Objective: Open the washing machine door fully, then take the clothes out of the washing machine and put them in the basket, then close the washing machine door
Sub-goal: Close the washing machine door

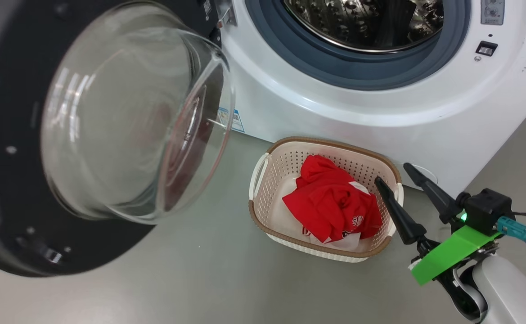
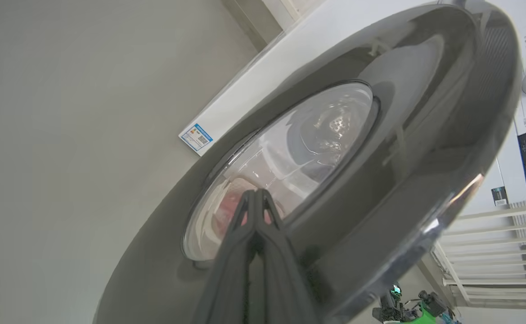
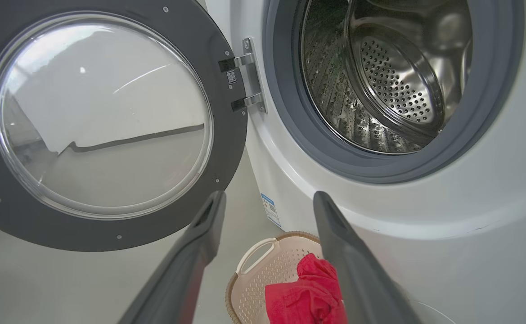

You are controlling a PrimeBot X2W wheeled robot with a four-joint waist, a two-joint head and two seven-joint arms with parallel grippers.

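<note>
The washing machine door [image 1: 128,121] stands swung wide open at the left, its glass bowl bulging toward me. In the white washing machine [image 1: 334,112] the steel drum [image 3: 393,76] shows no fabric. The red clothes [image 1: 330,202] lie crumpled inside the cream basket [image 1: 334,143] on the floor before the washer. My right gripper [image 1: 392,173] is open just right of the basket and holds nothing; from its wrist the gripper [image 3: 268,195] hovers above the basket [image 3: 263,279] and clothes [image 3: 307,292]. My left gripper [image 2: 256,194] is shut, tips close against the door's outer face [image 2: 424,135].
Grey floor [image 1: 200,270] runs between the open door and the basket. A blue label sticker [image 1: 232,119] sits low on the washer's front. The door hinge [image 3: 247,76] joins door and washer. A white slatted rack [image 2: 492,252] stands beyond the door.
</note>
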